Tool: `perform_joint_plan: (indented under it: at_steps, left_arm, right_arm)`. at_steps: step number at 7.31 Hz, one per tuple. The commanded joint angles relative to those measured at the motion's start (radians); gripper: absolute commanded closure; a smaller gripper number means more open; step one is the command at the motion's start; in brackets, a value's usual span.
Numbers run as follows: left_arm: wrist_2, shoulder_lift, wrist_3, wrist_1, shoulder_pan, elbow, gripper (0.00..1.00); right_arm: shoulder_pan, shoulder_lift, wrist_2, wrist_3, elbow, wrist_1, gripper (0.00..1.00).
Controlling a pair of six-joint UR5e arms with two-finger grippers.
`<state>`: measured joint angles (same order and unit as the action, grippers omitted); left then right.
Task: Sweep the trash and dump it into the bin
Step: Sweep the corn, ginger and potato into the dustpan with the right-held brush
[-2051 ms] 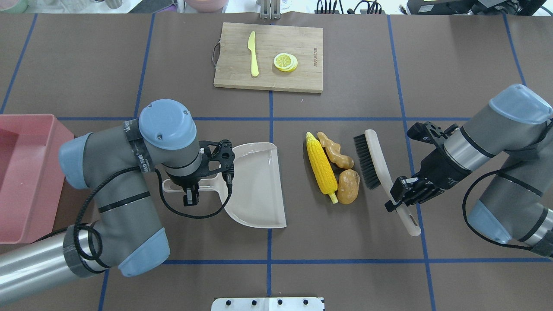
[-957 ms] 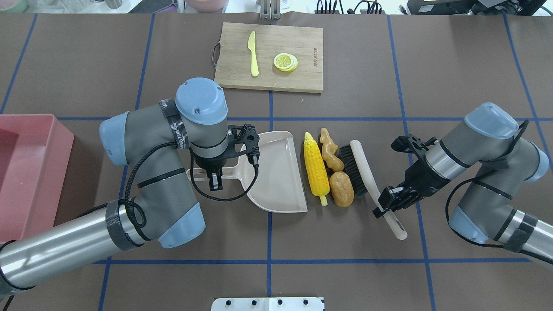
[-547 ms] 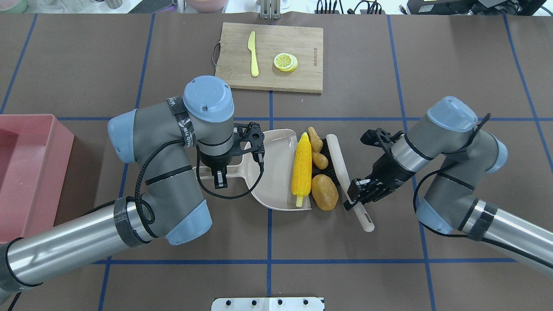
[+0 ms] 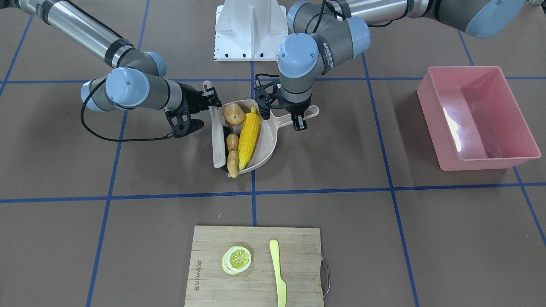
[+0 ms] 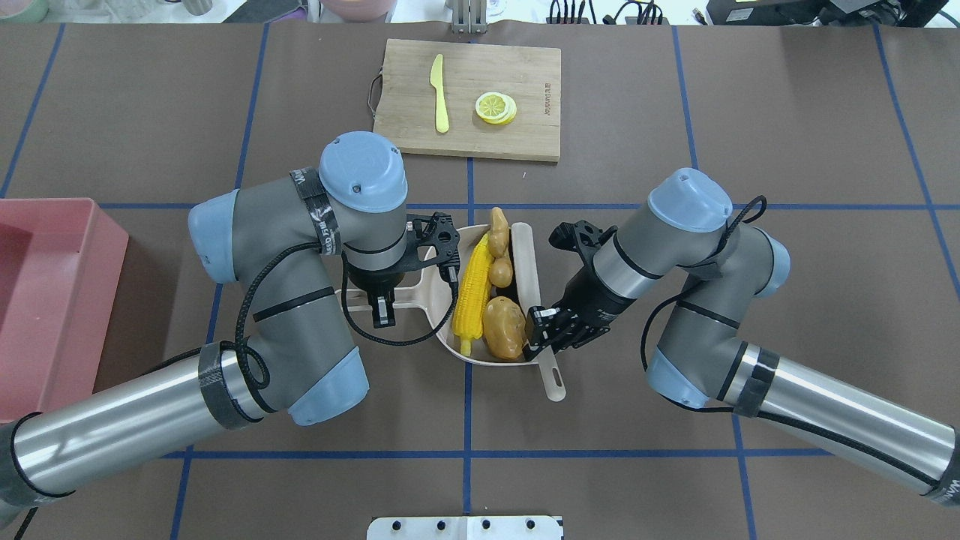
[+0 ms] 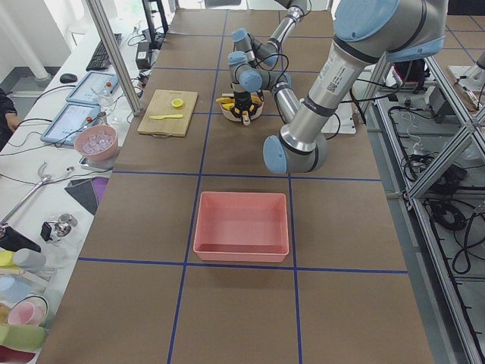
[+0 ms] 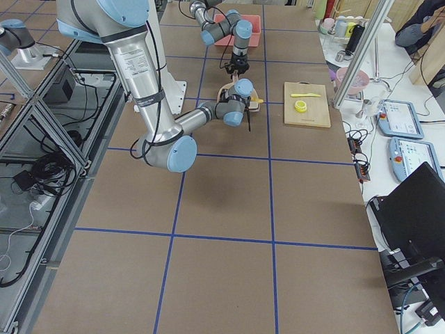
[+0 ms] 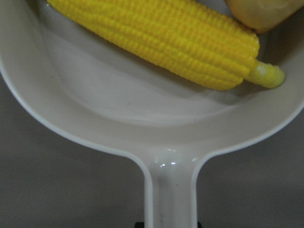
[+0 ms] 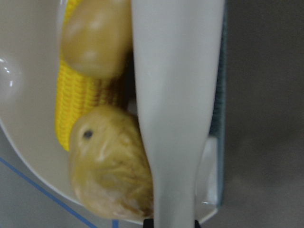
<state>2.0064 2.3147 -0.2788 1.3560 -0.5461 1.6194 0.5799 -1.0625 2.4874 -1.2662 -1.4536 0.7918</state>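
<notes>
A brown table (image 5: pixel 787 112) gridded with blue tape (image 5: pixel 466 480) stands beside a cluttered white desk (image 6: pixel 30 176) holding tablets (image 6: pixel 72 123).

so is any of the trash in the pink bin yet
No, the pink bin shows only its bare glossy floor and walls, while the corn, potato and ginger root sit over at the dustpan.

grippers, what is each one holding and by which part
Left gripper: the beige plastic dustpan, by its handle. Right gripper: the beige black-bristled brush, by its handle.
</notes>
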Motion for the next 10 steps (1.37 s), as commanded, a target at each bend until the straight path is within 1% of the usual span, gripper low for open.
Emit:
perform_joint_plan:
  at_steps: [1, 2, 5, 6, 7, 9, 10]
  left_arm:
    - [0.000, 0.000, 0.001, 0.002, 0.000, -0.006, 1.00]
    - [0.002, 0.000, 0.003, 0.008, 0.000, -0.006, 1.00]
    - [0.000, -0.011, 0.009, 0.047, 0.002, -0.006, 1.00]
    - [0.000, -0.012, 0.007, 0.060, 0.005, -0.009, 1.00]
    - [-0.001, -0.017, 0.009, 0.080, 0.006, -0.009, 1.00]
    - [-0.002, -0.023, 0.010, 0.159, 0.008, -0.022, 1.00]
    - [-0.002, -0.032, 0.010, 0.201, 0.008, -0.035, 1.00]
  right_arm:
    - [-0.029, 0.070, -0.045, -0.044, 0.001, 0.055, 1.00]
    - [-0.037, 0.079, -0.051, -0.070, -0.004, 0.053, 1.00]
    - [-0.020, 0.056, -0.036, -0.077, -0.037, 0.061, 1.00]
    - [0.007, 0.040, -0.016, -0.078, -0.084, 0.114, 1.00]
    - [0.035, 0.017, 0.004, -0.076, -0.124, 0.144, 1.00]
    - [0.111, -0.028, 0.065, -0.076, -0.155, 0.145, 1.00]
    - [0.133, -0.040, 0.079, -0.076, -0.171, 0.147, 1.00]
